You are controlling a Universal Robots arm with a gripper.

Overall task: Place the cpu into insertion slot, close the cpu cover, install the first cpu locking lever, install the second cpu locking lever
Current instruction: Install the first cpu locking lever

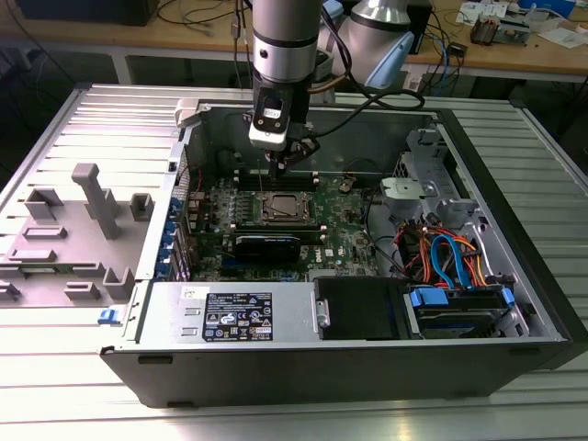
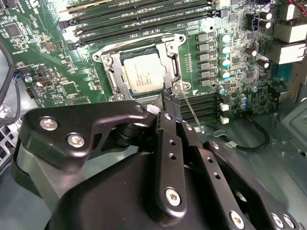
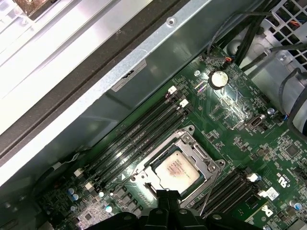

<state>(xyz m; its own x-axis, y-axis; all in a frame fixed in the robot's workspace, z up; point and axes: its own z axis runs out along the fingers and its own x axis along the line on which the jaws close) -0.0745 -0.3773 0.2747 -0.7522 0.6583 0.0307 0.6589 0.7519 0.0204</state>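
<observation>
The small, flat, square cpu (image 2: 143, 72) with a dull silver-grey metal top is sitting in its socket on the green motherboard (image 1: 344, 234), toward the exterior view's left inside the open black computer case (image 1: 367, 377). The thin silver metal cpu cover (image 2: 114, 76) is lying flat around it. The black gripper (image 2: 169, 101) is hovering close over the socket's edge, its fingers pressed together on nothing, just beside a thin silver wire locking lever (image 2: 194, 117) that is sticking out.

Square cpu (image 2: 144, 72): dull silver-grey metal top, matt. Thin silver metal cpu cover (image 2: 111, 72) framing it: glossy.
</observation>
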